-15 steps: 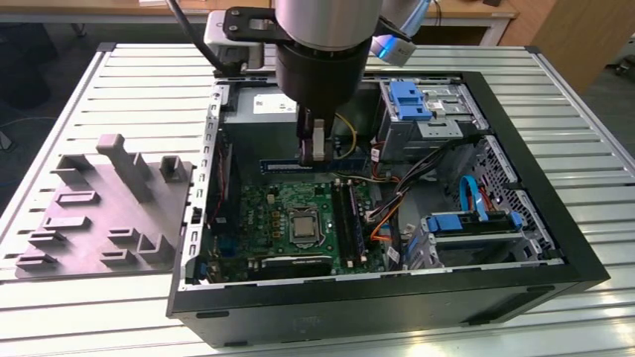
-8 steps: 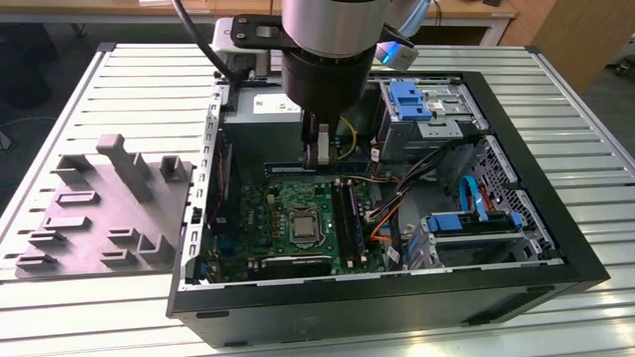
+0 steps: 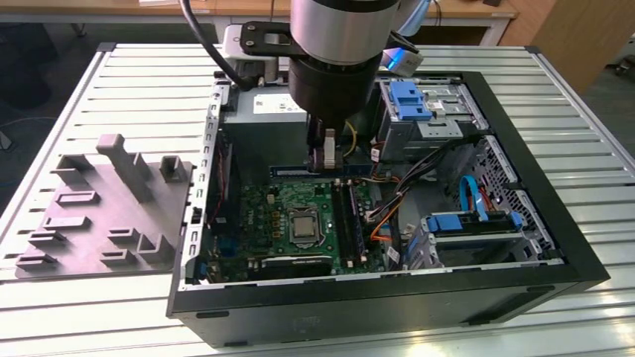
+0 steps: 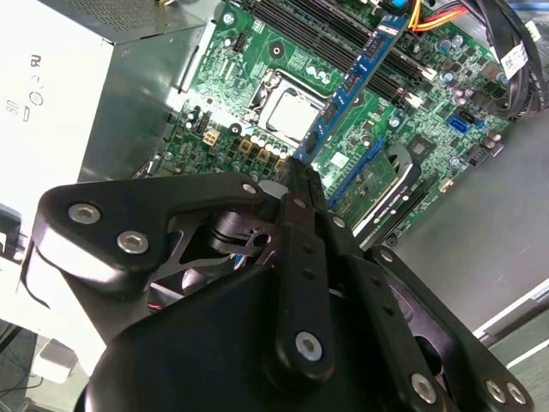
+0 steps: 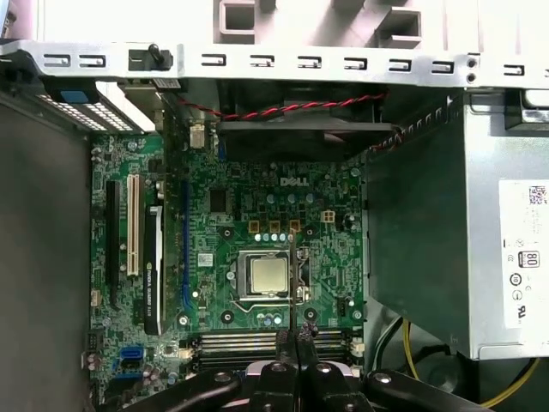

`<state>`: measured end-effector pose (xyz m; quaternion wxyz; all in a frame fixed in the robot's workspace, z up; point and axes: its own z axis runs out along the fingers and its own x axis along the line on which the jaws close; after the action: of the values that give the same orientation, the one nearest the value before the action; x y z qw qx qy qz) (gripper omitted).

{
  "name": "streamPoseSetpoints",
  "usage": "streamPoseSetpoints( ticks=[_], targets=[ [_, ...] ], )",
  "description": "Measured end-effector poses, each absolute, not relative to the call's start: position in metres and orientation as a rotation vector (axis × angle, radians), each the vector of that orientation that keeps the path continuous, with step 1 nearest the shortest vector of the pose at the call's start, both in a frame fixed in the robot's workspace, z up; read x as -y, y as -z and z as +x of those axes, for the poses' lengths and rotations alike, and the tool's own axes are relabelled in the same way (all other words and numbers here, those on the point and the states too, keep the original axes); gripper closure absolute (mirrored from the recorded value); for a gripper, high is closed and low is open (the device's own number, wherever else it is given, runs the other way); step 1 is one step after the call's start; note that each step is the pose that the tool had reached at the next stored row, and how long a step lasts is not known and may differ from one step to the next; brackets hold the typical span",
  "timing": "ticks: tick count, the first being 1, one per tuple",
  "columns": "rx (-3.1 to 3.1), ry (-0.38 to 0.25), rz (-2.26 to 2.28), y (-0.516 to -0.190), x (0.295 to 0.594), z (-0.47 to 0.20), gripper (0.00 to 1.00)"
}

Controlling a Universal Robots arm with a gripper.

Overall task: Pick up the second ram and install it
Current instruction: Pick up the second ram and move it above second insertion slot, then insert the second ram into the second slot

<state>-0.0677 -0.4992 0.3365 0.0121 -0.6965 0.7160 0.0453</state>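
Open computer case (image 3: 397,297) lying on a slatted metal worktop (image 3: 149,82). The gripper (image 4: 294,170) is clamped tight on the second ram (image 4: 352,81), a long blue stick lined with black chips. The stick is held on edge above the green motherboard (image 3: 268,216), over the side of the silver processor (image 5: 268,275) nearest the grey power-supply box (image 5: 429,240). A grey moulded holder (image 3: 100,216) sits on the worktop beside the case, at the exterior view's left
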Motion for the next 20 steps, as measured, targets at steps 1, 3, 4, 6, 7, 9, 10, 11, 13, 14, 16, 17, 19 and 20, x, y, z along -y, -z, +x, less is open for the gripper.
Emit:
streamPoseSetpoints(
  ticks=[1, 3, 4, 6, 7, 9, 10, 11, 13, 14, 16, 17, 19, 20],
  targets=[
    [-2.232, -0.141, -2.172, -0.3363, 0.4992, -0.0676, 0.88],
    [-2.232, -0.141, -2.172, -0.3361, 0.4992, -0.0676, 0.88],
    [-2.232, -0.142, -2.172, -0.3361, 0.4992, -0.0677, 0.88],
    [-2.232, -0.142, -2.172, -0.3360, 0.4992, -0.0676, 0.88],
    [-2.232, -0.142, -2.172, -0.3360, 0.4992, -0.0677, 0.88],
    [-2.232, -0.141, -2.172, -0.3360, 0.4992, -0.0677, 0.88],
    [-2.232, -0.142, -2.172, -0.3360, 0.4992, -0.0676, 0.88],
    [-2.232, -0.141, -2.172, -0.3360, 0.4992, -0.0677, 0.88],
    [-2.232, -0.142, -2.171, -0.3359, 0.4992, -0.0676, 0.88],
    [-2.236, -0.141, -2.167, -0.3359, 0.4992, -0.0676, 0.88],
    [-2.259, -0.141, -2.141, -0.3357, 0.4992, -0.0676, 0.88],
    [-2.275, -0.141, -2.124, -0.3357, 0.4992, -0.0676, 0.88],
    [-2.309, -0.140, -2.084, -0.3355, 0.4992, -0.0676, 0.88],
    [-2.325, -0.139, -2.065, -0.3354, 0.4992, -0.0676, 0.88]
  ],
)
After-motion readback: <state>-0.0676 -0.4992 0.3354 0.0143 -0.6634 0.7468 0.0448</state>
